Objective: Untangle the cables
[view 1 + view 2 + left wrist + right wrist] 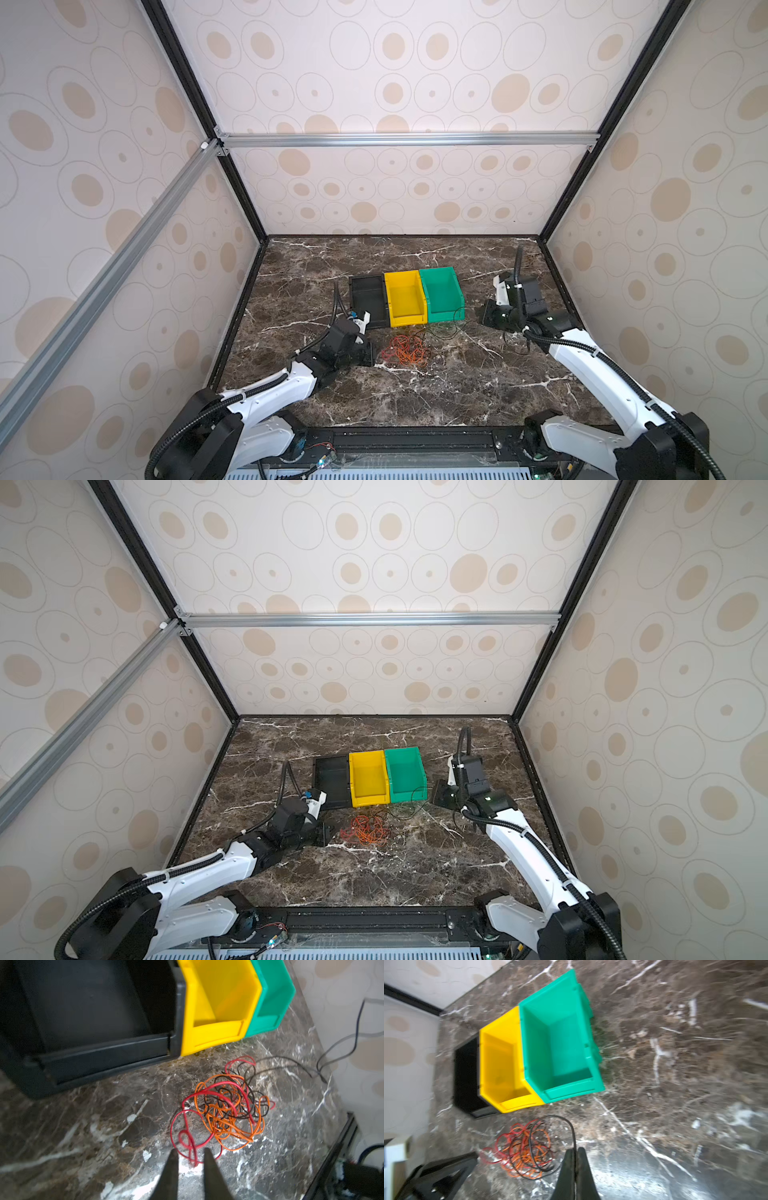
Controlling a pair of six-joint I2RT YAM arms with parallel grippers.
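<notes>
A row of black, yellow and green plastic bins (409, 321) stands just behind the tangled thin cables (407, 351). The left gripper (191, 1150) is spread; the right gripper (576, 1149) pinches a thin black cable (573, 1136).

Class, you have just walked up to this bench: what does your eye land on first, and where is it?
The bright knot of orange, red and black cables on the dark marble table, just in front of the yellow bin. That bin stands in a row between a black bin and a green bin, all empty. The right pincer is shut on a black cable trailing from the knot.
</notes>
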